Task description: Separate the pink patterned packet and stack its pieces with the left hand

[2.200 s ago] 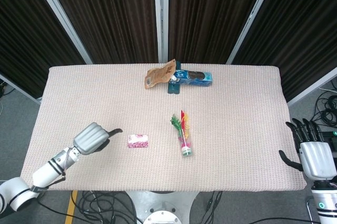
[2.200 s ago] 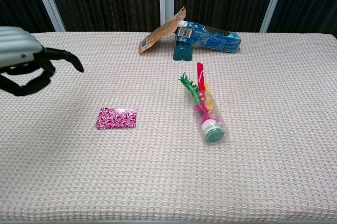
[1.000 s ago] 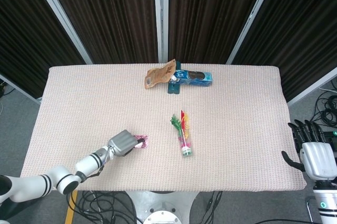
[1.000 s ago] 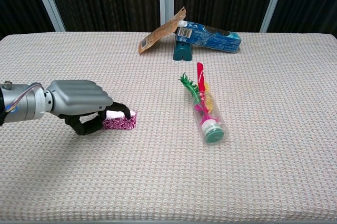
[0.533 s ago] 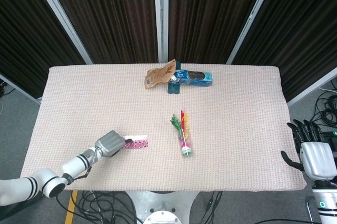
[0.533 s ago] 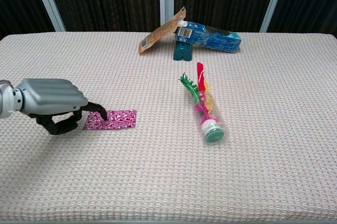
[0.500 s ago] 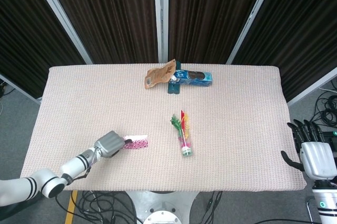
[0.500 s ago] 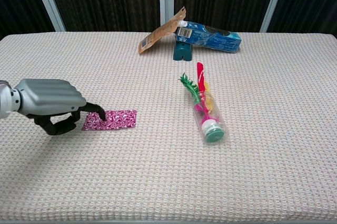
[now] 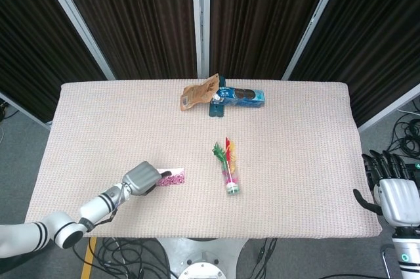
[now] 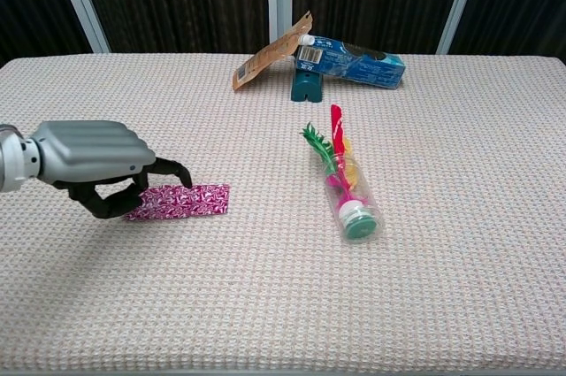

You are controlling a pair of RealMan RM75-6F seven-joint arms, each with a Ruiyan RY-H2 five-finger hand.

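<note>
The pink patterned packet (image 10: pixel 181 200) (image 9: pixel 172 177) lies flat on the table as a long strip near the front left. My left hand (image 10: pixel 93 164) (image 9: pixel 139 177) hangs over its left end. The fingers curl, one dark finger arches above the strip, and the thumb sits by the strip's left tip. That end is hidden under the hand, so a grip on it does not show. My right hand (image 9: pixel 394 197) is beyond the table's right front corner, fingers spread and holding nothing.
A clear tube (image 10: pixel 352 195) with coloured feathers lies at mid table, right of the packet. At the back, a blue carton (image 10: pixel 354 50) and a brown pouch (image 10: pixel 265 62) lean on a dark green stand (image 10: pixel 306 86). The woven mat (image 10: pixel 292 305) covers the table.
The left hand came in from the left and onto the packet, then drew back leftward. The pink strip now reaches further left than before. The arched finger has lifted off it.
</note>
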